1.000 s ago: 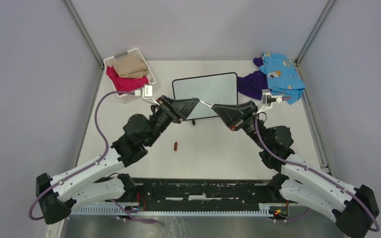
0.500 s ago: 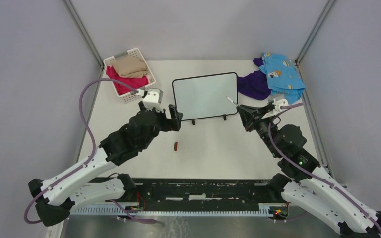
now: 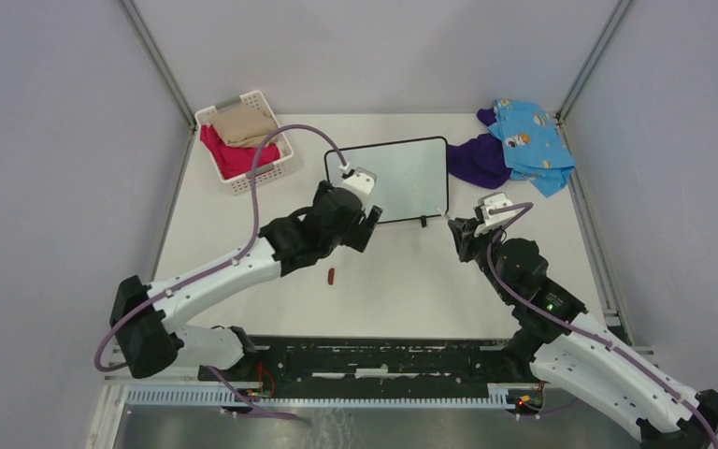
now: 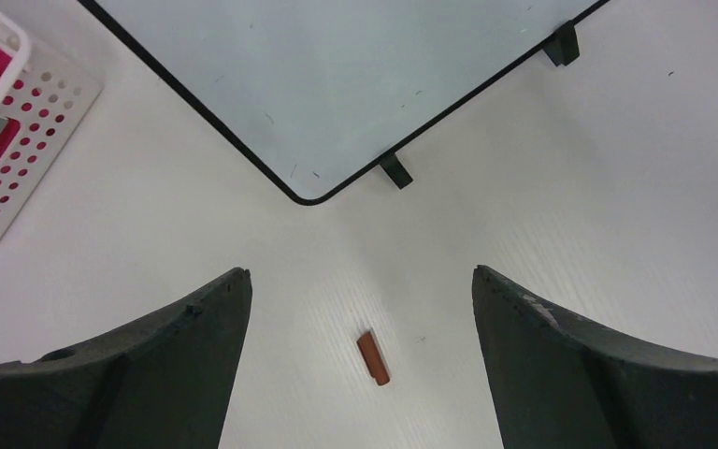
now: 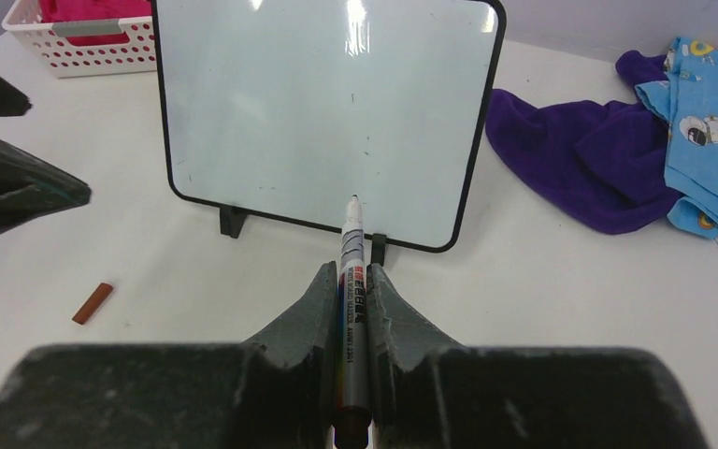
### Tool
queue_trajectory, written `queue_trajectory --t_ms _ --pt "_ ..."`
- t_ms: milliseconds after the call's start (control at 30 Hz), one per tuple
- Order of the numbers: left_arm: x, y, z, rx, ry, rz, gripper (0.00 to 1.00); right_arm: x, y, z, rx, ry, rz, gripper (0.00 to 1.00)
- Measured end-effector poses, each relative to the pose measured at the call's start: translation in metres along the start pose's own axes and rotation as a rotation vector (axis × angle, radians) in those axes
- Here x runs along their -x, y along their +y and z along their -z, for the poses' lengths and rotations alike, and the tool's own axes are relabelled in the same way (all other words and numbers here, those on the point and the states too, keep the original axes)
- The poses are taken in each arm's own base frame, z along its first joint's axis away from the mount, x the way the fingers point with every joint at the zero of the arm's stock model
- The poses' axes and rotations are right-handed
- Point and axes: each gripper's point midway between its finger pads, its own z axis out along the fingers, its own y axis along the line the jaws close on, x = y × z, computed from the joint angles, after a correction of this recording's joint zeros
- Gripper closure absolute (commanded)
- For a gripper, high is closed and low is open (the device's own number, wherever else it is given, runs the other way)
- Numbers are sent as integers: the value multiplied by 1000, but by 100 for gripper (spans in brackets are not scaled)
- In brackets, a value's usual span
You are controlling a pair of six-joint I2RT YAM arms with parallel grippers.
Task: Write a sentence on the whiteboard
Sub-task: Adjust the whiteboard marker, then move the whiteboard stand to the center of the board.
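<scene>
1. Check the right gripper: its jaws are clamped on a marker, which lies lengthwise between the fingers with its tip pointing far, toward the whiteboard.
2. Check the left gripper: its jaws stand wide apart and hold nothing.
3. Note the small reddish-brown cap lying on the table, in line with the gap between the left jaws.
4. Locate the whiteboard at the far middle of the table, propped on its black feet. The marker tip is near its near right corner, and the left gripper hangs over its near left corner.
5. Inspect the board face: it shows only faint specks.
6. Identify the surroundings: a white basket of clothes at far left, a purple cloth and a blue cloth at far right.
</scene>
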Motion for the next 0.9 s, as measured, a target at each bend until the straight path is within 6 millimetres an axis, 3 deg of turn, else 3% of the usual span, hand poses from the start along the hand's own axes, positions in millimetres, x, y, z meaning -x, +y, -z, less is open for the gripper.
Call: queue_trajectory --t_ms 167,333,433,600,900 --pt "-8 0 -28 -12 42 34 1 -2 -1 1 1 -7 13 100" --pt "-4 39 -46 -22 -11 268 0 -11 -3 2 0 -1 29 100" --pt "9 55 -52 -25 -65 368 0 -18 -3 1 3 3 34 100" --pt "40 42 -55 -123 -207 430 0 -23 -2 -1 4 5 34 100" --pt "40 33 -62 -171 -262 474 5 -20 -1 -1 8 -7 29 100"
